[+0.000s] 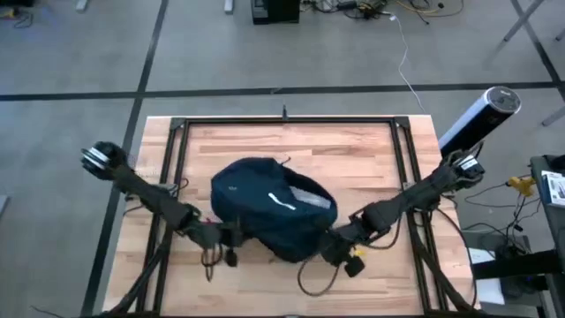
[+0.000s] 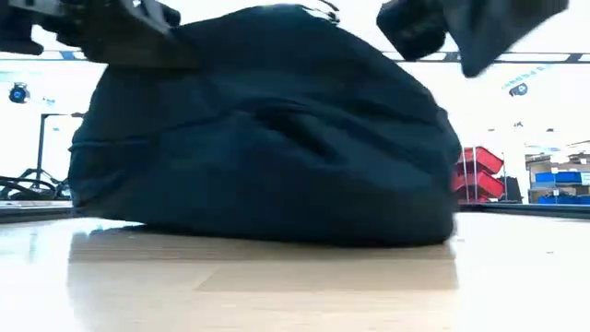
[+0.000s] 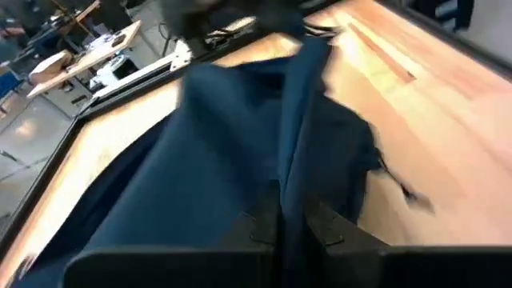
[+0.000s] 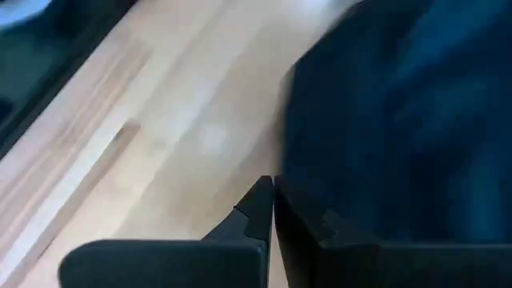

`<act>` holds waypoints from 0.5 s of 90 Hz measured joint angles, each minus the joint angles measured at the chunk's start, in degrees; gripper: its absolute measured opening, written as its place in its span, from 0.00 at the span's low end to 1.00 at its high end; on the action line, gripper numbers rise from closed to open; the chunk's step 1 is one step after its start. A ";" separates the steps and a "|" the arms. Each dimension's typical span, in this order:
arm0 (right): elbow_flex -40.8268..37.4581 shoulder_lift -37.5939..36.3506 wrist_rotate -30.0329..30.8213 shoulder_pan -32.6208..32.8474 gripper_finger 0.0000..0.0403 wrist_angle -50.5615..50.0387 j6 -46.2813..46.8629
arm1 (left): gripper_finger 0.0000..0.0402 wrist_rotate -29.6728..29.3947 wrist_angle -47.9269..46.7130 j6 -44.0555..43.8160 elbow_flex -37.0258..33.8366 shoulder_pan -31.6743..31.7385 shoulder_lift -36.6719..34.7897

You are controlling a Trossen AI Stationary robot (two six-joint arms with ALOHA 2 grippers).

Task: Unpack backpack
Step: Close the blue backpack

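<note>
The dark navy backpack (image 1: 269, 208) lies in the middle of the wooden table, a short white stripe (image 1: 281, 201) on top and silvery-grey lining (image 1: 313, 201) showing at its right. In the low view the backpack (image 2: 267, 138) rests with its broad underside on the table top. My left gripper (image 1: 225, 234) is at its near left edge, shut on a fold of its fabric. My right gripper (image 1: 328, 245) is at its near right edge, shut beside the fabric's edge. My left gripper pinches a raised fold of the backpack's navy fabric (image 3: 290, 172) between its two fingers, coming level from the table's left. The fold runs away from the fingers as a ridge, while the rest of the bag lies on the table. My right gripper holds nothing between its two fingers, coming low from the table's near right. The bag stays on the table.
A black frame rail (image 1: 177, 132) runs around the table top. Loose cables (image 1: 309, 284) and a yellow piece (image 1: 356, 262) lie by the near edge below the right gripper, another cable (image 1: 210, 261) below the left. A black and white cylinder (image 1: 481, 119) stands at the far right corner.
</note>
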 joint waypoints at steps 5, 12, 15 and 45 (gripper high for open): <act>-0.95 -0.13 0.45 -0.35 0.00 2.33 -0.44 | 0.00 -2.65 -0.51 -0.88 -4.31 0.44 -4.90; -2.05 -0.28 1.41 -0.64 0.00 6.66 -1.50 | 0.00 -4.74 0.03 -1.13 -9.44 0.73 -11.91; -2.58 -0.11 1.47 -0.68 0.00 8.75 -1.80 | 0.00 -4.89 0.77 -1.12 -11.19 1.07 -14.89; -4.07 0.26 7.43 -2.24 0.01 29.26 -11.32 | 0.01 1.88 6.87 0.73 -13.67 1.24 -21.99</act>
